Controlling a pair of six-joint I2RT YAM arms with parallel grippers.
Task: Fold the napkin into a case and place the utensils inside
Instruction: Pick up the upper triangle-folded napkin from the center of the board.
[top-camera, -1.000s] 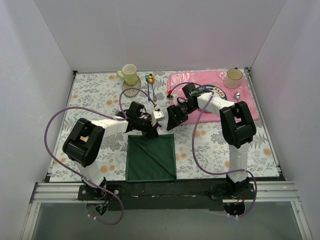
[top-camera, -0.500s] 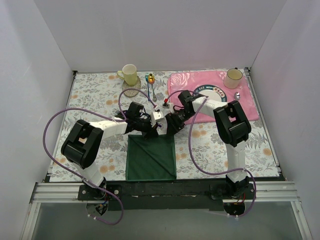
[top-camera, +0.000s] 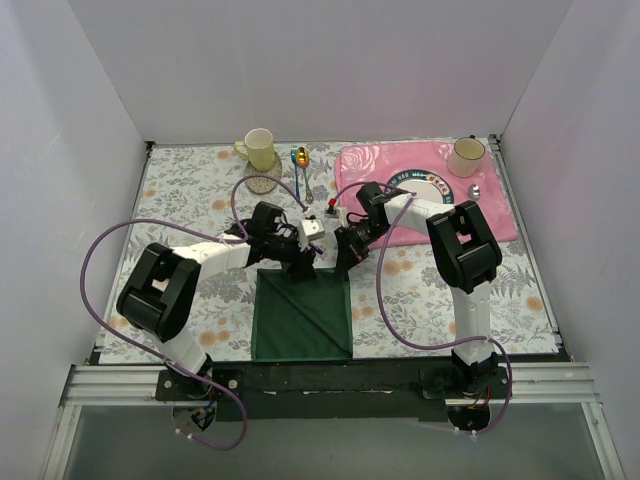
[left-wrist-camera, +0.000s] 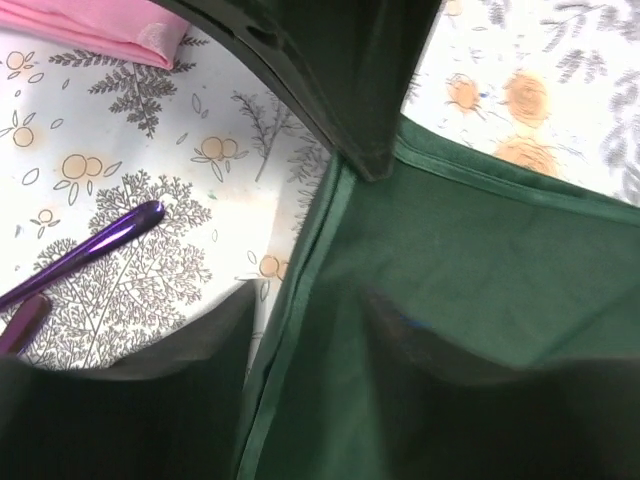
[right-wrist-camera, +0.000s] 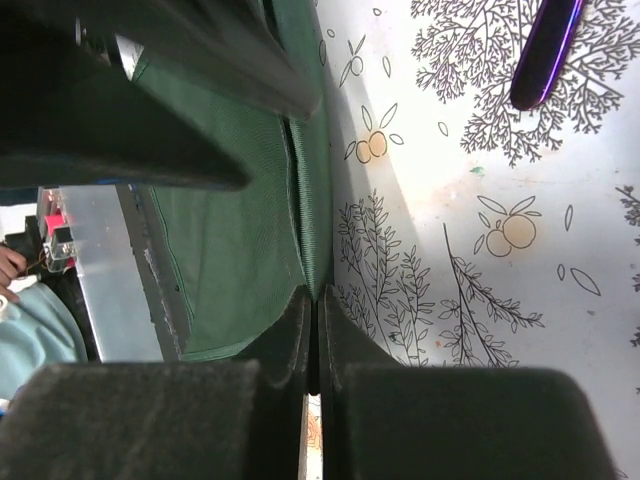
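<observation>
Right wrist view: right gripper (right-wrist-camera: 312, 300) fingers pressed together on the far edge of the napkin (right-wrist-camera: 230, 230), flat at the near middle of the table (top-camera: 420, 300), probably to lift it for a fold; left gripper (left-wrist-camera: 305, 310) fingers spread astride that edge, utensils (left-wrist-camera: 95, 245) just beside.

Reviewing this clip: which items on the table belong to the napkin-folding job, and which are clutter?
Job: dark green cloth napkin; two slim shiny purple metal utensils.
Lying about: pale yellow mug; cream mug; pink rose-patterned placemat; blue and gold spoons.
</observation>
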